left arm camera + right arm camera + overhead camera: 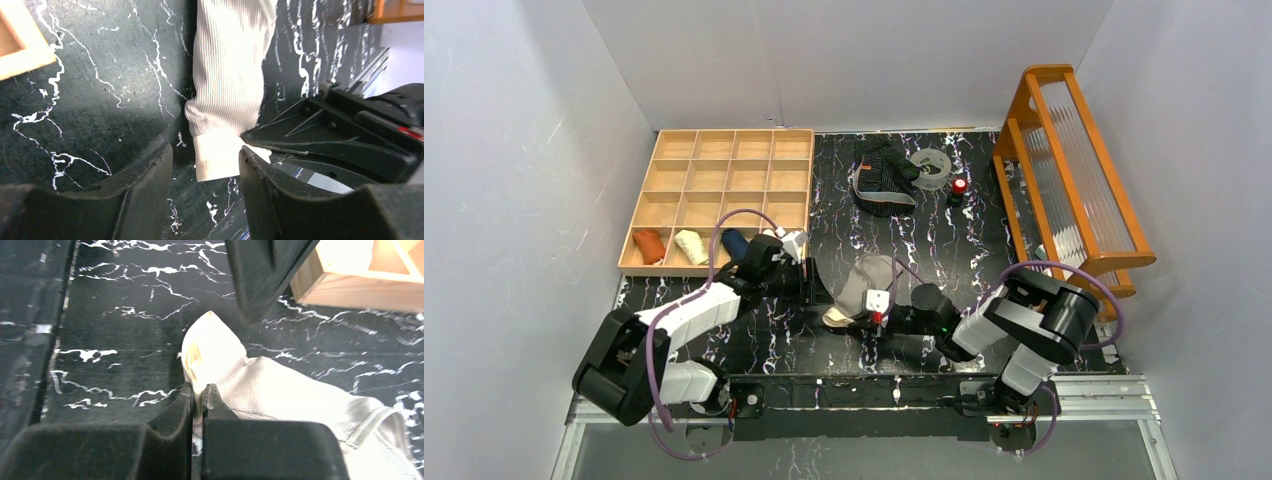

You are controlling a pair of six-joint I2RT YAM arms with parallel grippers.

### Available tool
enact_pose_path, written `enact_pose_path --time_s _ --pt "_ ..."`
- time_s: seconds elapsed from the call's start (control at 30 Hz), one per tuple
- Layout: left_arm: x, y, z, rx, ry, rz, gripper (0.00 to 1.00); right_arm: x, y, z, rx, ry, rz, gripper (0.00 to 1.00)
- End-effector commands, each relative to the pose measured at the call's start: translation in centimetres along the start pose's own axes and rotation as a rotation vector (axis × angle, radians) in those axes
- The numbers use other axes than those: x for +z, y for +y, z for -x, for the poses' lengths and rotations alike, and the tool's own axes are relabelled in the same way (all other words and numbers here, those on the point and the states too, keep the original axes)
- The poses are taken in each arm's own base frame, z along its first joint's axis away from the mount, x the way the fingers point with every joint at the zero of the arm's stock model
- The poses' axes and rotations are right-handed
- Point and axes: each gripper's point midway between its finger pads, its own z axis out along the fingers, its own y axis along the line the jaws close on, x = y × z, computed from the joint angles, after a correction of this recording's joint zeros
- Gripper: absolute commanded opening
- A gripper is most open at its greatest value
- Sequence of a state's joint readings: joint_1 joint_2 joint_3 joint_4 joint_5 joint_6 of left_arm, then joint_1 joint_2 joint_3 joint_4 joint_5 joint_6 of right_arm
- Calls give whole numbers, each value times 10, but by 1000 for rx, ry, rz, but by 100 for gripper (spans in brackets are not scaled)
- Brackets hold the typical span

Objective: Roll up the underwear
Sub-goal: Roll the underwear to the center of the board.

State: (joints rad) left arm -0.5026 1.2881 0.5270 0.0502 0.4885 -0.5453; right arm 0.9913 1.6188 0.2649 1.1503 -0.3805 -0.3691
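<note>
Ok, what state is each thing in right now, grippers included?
beige underwear, lying unrolled, one end pinched
right gripper, shut on the beige underwear
left gripper, open beside that end, holding nothing
striped underwear, crumpled on the far side, untouched
wooden tray, four rolled pieces in its front row
tape ring, lying flat

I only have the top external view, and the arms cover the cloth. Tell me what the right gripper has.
Observer: On the right wrist view, the right gripper is shut on a fold at the edge of the beige underwear.
Operator: Now report the left one.
Observer: On the left wrist view, the left gripper is open. The garment's hemmed end lies beyond its parted jaws, not pinched.
</note>
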Motion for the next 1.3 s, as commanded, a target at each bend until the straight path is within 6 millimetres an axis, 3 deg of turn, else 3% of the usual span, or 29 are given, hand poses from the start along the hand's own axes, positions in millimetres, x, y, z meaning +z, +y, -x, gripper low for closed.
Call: enact_pose_path --time_s 0.0,0.3,0.43,0.5,0.8,0.93,1.07,1.27 --pt "-8 -12 16 -25 -111 -48 50 -9 17 30 146 -182 49 1" --pt "-7 -12 9 -61 -121 -78 53 -36 13 21 384 -216 -66 1" --pt "-5 -20 7 -28 -138 -156 53 -37 22 11 398 -187 -37 1" --pt "-2 -25 3 -19 -110 -194 53 -40 20 11 367 -199 -55 1" --pt "12 1 -40 -149 50 -41 54 -44 18 -4 176 -146 -72 1" --pt "22 2 -53 -180 72 -32 54 -43 18 -16 84 -84 -55 1" --pt "35 -13 -53 -155 88 -58 54 -38 12 -26 -6 -11 -34 1" --pt "45 3 -57 -178 101 31 46 -37 12 -34 -47 47 -8 1"
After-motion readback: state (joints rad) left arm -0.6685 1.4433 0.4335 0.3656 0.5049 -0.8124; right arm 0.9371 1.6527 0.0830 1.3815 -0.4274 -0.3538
